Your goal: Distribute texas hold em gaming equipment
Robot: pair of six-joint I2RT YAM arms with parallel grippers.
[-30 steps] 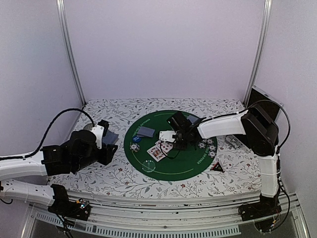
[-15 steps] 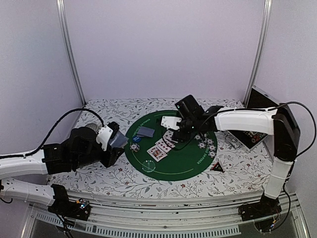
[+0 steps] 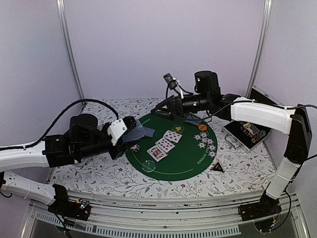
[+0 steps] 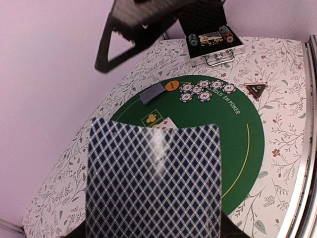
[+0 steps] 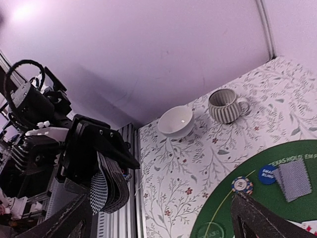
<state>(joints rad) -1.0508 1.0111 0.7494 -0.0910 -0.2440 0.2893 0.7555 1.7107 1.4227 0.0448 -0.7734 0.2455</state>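
Right gripper (image 5: pixel 163 208): fingers spread wide with nothing between them; it hangs above the far side of the mat.
Left gripper (image 3: pixel 131 131): clamped on a deck of blue-and-white checked-back playing cards (image 4: pixel 153 183), held in the air at the mat's left edge.
Mat: round green felt poker mat (image 3: pixel 185 161) on the floral tablecloth (image 3: pixel 99 171).
Face-up cards (image 3: pixel 164 145): a slanting row near the mat's middle.
Face-down cards: one small grey-blue stack (image 5: pixel 292 181) just beside the round blue button (image 5: pixel 267 173); another such stack (image 4: pixel 151 92) beside the round orange button (image 4: pixel 172 85).
Chips: a cluster of small round whitish poker chips (image 3: pixel 205 141) on the mat's right side; a single chip (image 5: pixel 241 185) near the blue button.
Off the mat: open metal chip case (image 3: pixel 247 131) at the right; striped mug (image 5: pixel 225 105) and white bowl (image 5: pixel 176 120) on the cloth to the left, near each other.
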